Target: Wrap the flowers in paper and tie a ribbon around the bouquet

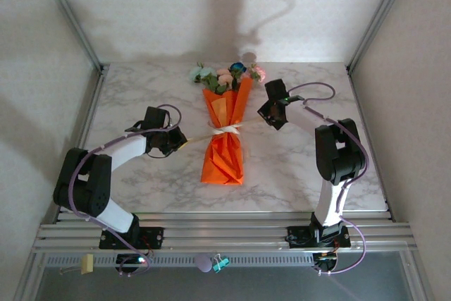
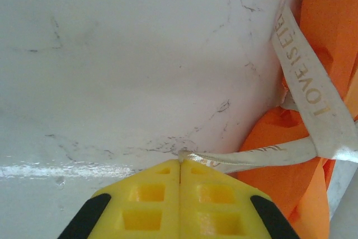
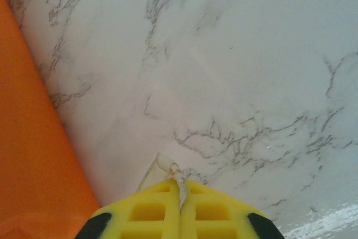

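The bouquet lies along the middle of the marble table, a slim orange paper [image 1: 224,149] cone with the flowers [image 1: 227,74] at its far end. A cream ribbon [image 1: 226,130] is knotted round its waist. My left gripper [image 1: 184,143] sits left of the cone, shut on one ribbon tail. In the left wrist view the gripper [image 2: 180,163] pinches the ribbon [image 2: 263,154], which runs taut to the paper [image 2: 330,20]. My right gripper [image 1: 263,113] is right of the cone, shut on the other tail. The right wrist view shows the gripper [image 3: 180,186] with the ribbon [image 3: 168,166] end poking out beside the paper [image 3: 28,138].
The marble table [image 1: 141,96] is walled by white panels on three sides. An aluminium rail [image 1: 225,234] carrying both arm bases runs along the near edge. Small clips [image 1: 220,263] hang below it.
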